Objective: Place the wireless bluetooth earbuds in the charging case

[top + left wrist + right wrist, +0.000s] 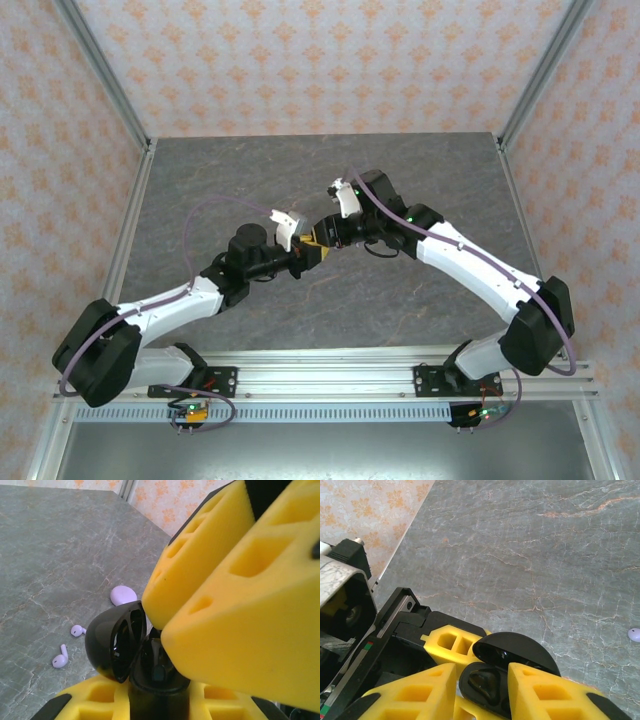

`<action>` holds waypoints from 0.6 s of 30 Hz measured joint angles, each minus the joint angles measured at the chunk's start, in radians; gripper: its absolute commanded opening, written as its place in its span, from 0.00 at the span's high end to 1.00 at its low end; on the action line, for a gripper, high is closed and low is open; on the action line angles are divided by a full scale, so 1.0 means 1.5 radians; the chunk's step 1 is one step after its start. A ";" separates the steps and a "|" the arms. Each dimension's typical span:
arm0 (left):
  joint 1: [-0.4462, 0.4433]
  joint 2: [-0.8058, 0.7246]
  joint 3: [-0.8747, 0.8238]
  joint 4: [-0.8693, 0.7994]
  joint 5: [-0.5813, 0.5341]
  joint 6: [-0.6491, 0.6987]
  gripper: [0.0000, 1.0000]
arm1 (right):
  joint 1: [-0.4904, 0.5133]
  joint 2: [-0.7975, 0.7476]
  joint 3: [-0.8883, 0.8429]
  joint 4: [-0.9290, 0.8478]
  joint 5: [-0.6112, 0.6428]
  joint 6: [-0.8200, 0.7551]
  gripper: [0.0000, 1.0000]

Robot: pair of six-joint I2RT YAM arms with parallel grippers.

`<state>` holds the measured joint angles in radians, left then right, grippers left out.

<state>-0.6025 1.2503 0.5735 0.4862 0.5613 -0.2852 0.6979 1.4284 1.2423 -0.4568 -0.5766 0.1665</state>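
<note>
My left gripper point(157, 702) is shut on the base of a round black charging case point(157, 680), held above the table with its lid point(115, 640) hinged open. Above the open case, my right gripper point(481, 675) is open, with a yellow finger point(410, 695) on either side of the opening. A glossy black piece that looks like an earbud point(487, 682) lies in a socket of the case. Both grippers meet at mid-table point(318, 243). Two pale lavender earbuds point(61, 657) point(76, 630) lie on the table below.
A lavender round case point(123, 595) rests on the grey marbled table point(240, 170) near the loose earbuds. A small lavender piece point(635, 634) shows at the right edge of the right wrist view. Patterned walls and metal posts ring the table.
</note>
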 measured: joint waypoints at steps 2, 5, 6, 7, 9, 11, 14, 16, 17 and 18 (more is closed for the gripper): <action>0.000 0.000 0.000 0.000 0.002 0.007 0.87 | 0.000 -0.001 0.000 -0.001 0.001 0.000 0.64; 0.000 0.000 0.000 -0.001 0.005 0.018 0.87 | 0.000 -0.001 0.001 -0.003 0.001 0.000 0.61; 0.000 0.000 0.000 -0.001 0.005 0.022 0.87 | 0.000 -0.001 0.001 -0.004 0.001 0.000 0.61; 0.000 -0.001 0.000 -0.001 0.005 0.028 0.87 | 0.000 -0.001 0.001 -0.005 0.001 0.000 0.60; 0.000 -0.001 0.000 -0.001 0.005 0.040 0.87 | 0.000 -0.002 0.001 -0.005 0.003 0.001 0.57; 0.000 -0.006 0.000 -0.001 0.005 0.053 0.88 | 0.000 -0.008 0.001 -0.008 0.010 0.001 0.56; -0.001 -0.020 0.000 -0.001 0.005 0.080 0.88 | 0.000 -0.025 0.001 -0.015 0.027 0.003 0.55; -0.004 -0.026 0.000 -0.001 0.005 0.100 0.88 | 0.000 -0.039 0.001 -0.018 0.042 0.004 0.54; -0.007 -0.028 0.000 -0.002 0.006 0.111 0.88 | 0.000 -0.047 0.001 -0.018 0.052 0.006 0.54; -0.009 -0.030 0.000 -0.004 0.008 0.121 0.88 | 0.000 -0.052 0.001 -0.019 0.060 0.008 0.54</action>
<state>-0.6159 1.2060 0.5739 0.4805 0.5728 -0.1040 0.6979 1.3499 1.2438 -0.4850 -0.4873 0.1783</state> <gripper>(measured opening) 0.212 0.456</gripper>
